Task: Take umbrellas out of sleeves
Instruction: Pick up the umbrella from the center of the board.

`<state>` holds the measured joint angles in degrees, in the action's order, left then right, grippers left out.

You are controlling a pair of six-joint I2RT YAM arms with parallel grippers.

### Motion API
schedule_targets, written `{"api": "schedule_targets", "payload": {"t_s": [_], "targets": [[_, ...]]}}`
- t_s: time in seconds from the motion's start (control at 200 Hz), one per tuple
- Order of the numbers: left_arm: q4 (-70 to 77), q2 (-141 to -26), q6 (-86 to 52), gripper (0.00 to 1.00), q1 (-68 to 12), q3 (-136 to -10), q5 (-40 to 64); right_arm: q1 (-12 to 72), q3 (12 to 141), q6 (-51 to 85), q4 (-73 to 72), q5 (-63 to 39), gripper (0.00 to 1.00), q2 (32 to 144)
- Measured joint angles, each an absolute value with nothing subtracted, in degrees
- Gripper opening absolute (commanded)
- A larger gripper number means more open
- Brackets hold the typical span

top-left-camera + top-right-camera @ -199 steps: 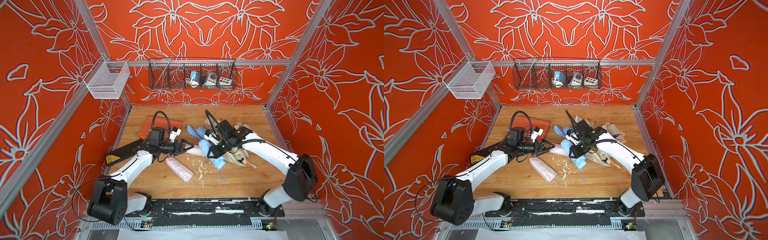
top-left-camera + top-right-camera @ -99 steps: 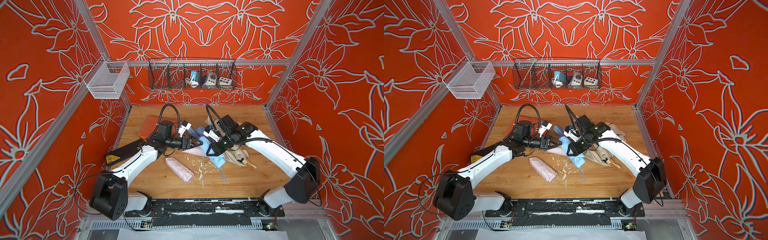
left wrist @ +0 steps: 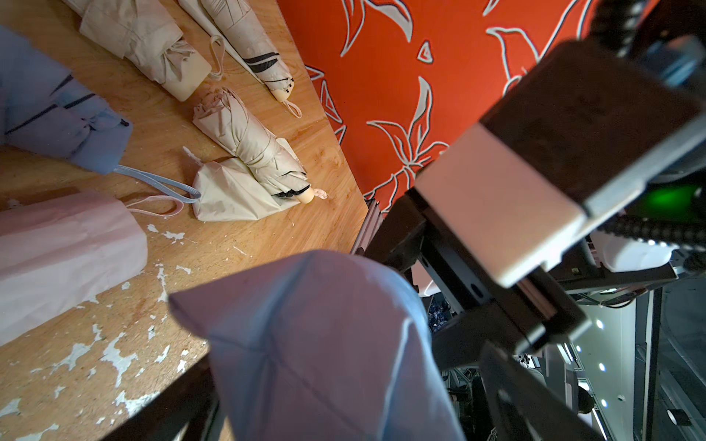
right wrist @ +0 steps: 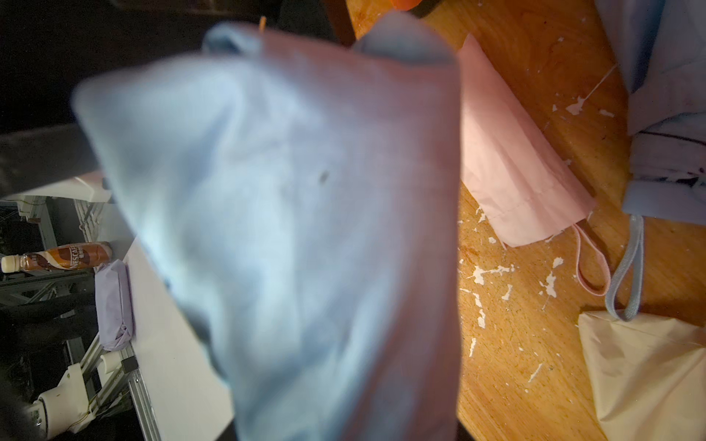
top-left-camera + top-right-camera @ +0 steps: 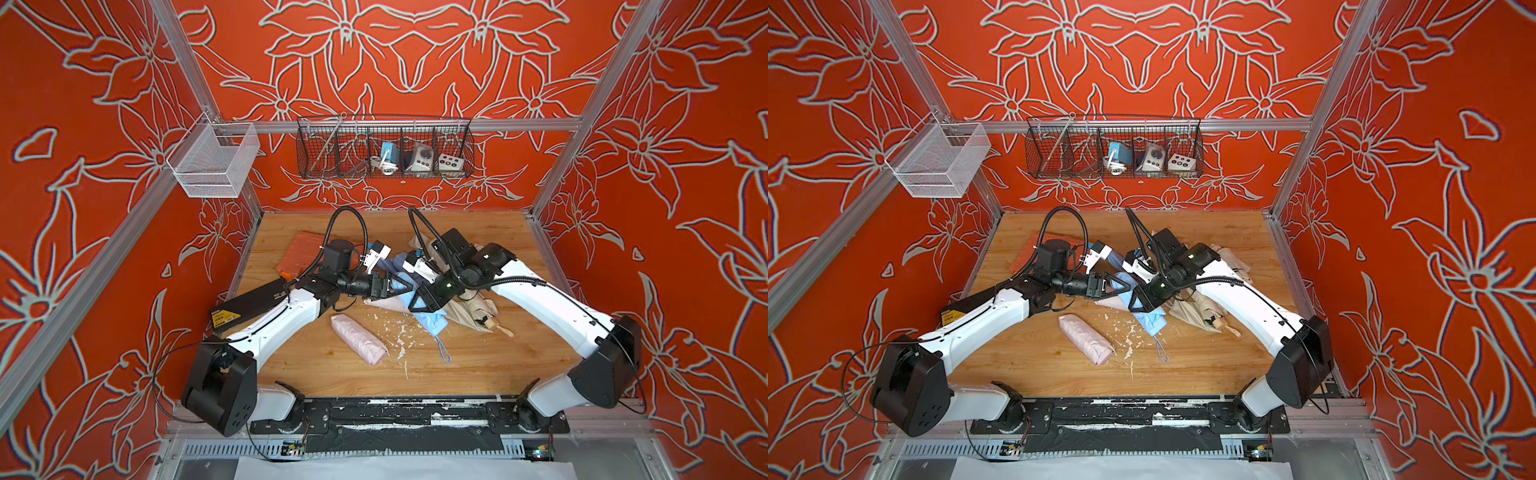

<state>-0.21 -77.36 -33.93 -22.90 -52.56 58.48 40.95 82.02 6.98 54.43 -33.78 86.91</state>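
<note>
Mid-surface: R jaws clenched on blue sleeve; L jaws gaping wide round its 9 o'clock end.

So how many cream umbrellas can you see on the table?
3, in the left wrist view: a thick cream umbrella, a black-striped cream umbrella beside it, and a third cream umbrella lying across a flat cream sleeve. Others may be hidden.

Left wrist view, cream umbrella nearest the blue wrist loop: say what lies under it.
The cream umbrella rests knob-end on a cream sleeve, other end on the wooden table. How far the sleeve runs beneath is covered.
</note>
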Motion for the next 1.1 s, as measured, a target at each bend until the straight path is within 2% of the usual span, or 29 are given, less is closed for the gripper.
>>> {"api": "schedule_targets", "payload": {"t_s": [0.17,0.51,0.826,0.986,1.101], "targets": [[1.41,-77.41,-35.22,0.95,-22.9,-52.45,57.95,41.82,82.91,6.96,54.43,-33.95,0.29,86.94],[2.52,-77.97,-36.01,0.81,-22.9,-52.16,57.82,42.74,83.5,6.96,54.57,-33.93,0.29,87.05],[2.46,-78.15,-36.51,0.55,-22.94,-51.99,58.19,42.81,83.61,6.96,54.89,-33.12,0.3,88.42],[2.46,-78.22,-36.71,0.43,-22.94,-51.94,58.19,42.83,83.61,6.96,54.89,-32.88,0.38,88.47],[2.61,-78.52,-37.17,0.39,-22.94,-51.94,58.3,42.83,83.61,7.01,54.89,-32.58,0.5,88.44]]}}
